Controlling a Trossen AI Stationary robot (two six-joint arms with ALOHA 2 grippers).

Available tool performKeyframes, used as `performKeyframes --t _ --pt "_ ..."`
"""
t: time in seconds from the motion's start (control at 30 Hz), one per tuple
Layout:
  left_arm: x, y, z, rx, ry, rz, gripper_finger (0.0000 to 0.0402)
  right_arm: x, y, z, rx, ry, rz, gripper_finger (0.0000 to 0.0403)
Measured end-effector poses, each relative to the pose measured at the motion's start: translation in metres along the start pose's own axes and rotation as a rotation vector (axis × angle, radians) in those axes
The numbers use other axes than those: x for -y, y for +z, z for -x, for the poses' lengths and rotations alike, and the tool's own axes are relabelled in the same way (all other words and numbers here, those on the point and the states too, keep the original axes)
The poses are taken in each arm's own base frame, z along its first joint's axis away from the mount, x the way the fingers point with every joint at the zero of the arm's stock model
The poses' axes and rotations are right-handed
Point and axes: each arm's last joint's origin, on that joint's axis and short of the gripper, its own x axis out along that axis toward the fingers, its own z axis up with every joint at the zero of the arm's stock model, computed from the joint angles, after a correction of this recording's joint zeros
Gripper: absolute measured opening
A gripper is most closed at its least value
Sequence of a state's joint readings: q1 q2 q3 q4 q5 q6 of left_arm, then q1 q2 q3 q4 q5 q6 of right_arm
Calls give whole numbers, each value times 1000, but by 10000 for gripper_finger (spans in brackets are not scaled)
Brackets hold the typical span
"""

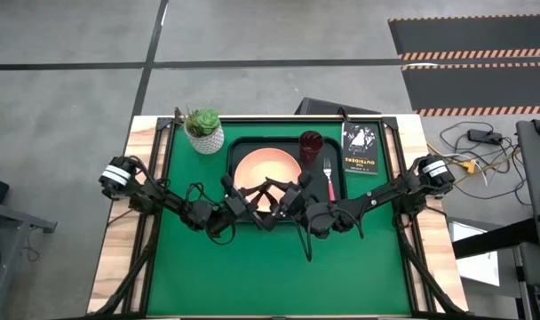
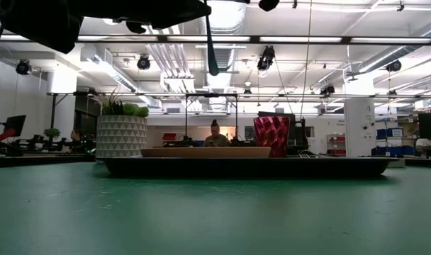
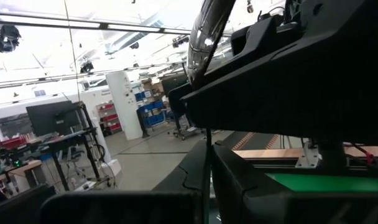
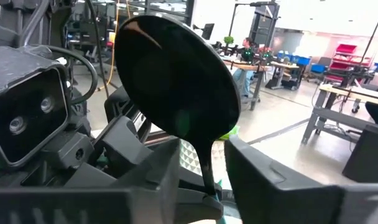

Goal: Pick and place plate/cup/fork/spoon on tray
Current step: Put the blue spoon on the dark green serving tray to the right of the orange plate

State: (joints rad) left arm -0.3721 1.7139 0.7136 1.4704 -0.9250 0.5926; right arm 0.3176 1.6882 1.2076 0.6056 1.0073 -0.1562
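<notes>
Metal spoon [image 4: 176, 81]: passing between claws above the tray [image 1: 239, 151].
Left claw [image 1: 268, 191]: clamped on spoon.
Right claw [image 4: 201, 180]: parted, spoon neck between fingers.
Next: lower spoon beside the fork [image 1: 329, 178].

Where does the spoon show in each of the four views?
High view: spoon not made out; the grippers meet over the tray.
Low view: spoon handle hanging down, top centre.
Left wrist view: shiny spoon bowl edge-on, upper middle.
Right wrist view: dark spoon bowl, centre, neck between the near jaws.
Shared landmark: white plant pot, by the tray in high and low views.
</notes>
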Motion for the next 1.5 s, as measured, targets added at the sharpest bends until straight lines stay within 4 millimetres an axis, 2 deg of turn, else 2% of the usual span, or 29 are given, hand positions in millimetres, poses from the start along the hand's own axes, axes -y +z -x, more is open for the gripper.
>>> performKeyframes --t 0.23,0.5,0.73,0.9,1.07,1.17,1.3,1.5 --pt "0 0 0 5 -5 1 0 0 -1 -1 -5 12 9 20" --pt "0 1 1 10 -6 27 13 3 1 1 -25 30 30 12" --pt "-1 1 1 -4 -3 10 86 14 6 5 -77 39 6 7" --pt "-2 1 2 -12 8 -15 130 40 13 6 -188 41 -84 7" --pt "-5 10 9 -37 46 -163 145 95 15 7 -427 51 -291 8" --pt "-12 25 15 -28 60 -185 146 121 0 10 -536 57 -411 8" --pt "-29 40 30 -6 48 -159 146 149 -32 17 -663 96 -609 8" --pt "-62 55 55 40 23 -76 146 173 -88 20 -718 172 -980 8"
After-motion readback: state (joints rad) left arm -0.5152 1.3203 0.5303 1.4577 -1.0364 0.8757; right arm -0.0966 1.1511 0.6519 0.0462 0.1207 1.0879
